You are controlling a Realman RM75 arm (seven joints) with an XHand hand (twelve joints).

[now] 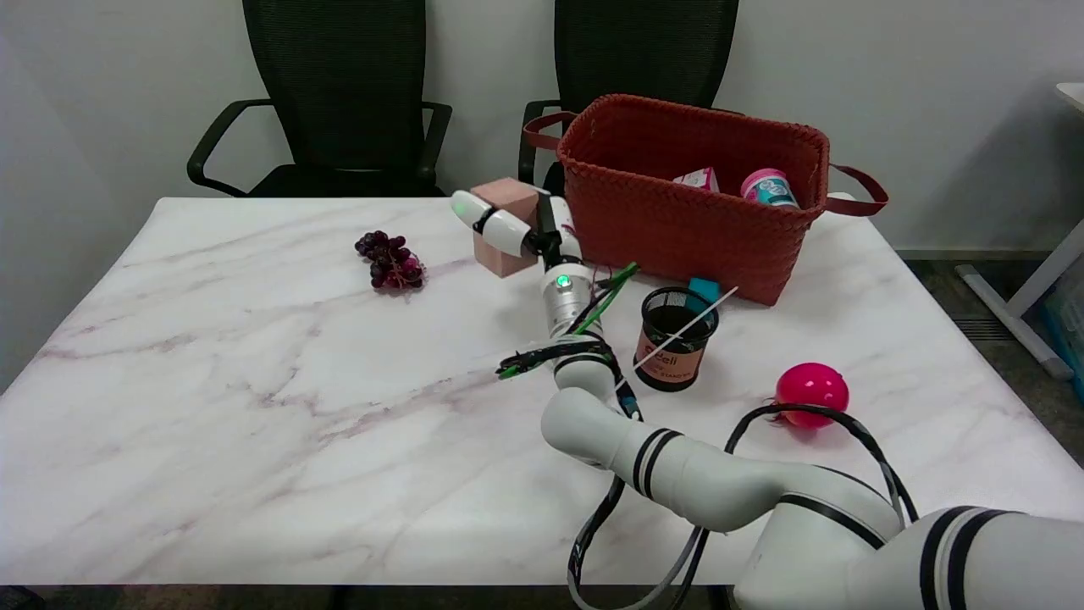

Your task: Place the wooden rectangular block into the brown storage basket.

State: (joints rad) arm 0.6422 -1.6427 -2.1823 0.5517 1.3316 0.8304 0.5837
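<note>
At the far middle of the marble table [212, 381], just left of the brown storage basket [677, 229]: wooden rectangular block [506, 222], pinkish, with the right hand [521, 229] wrapped on it. White fingers [487, 222] lie across the block's front face, another part of the hand shows at its right side; block appears gripped between them. Whether the block sits on the table or is lifted, cannot tell. Basket holds a pink-lidded jar [769, 188] and a small carton [698, 180]. Near the basket's front: black mesh cup [676, 337] with a white stick in front of it. Pink ball [811, 391] to the right, grape bunch [390, 261] left of the block. Two black chairs [339, 93] behind the table.
</note>
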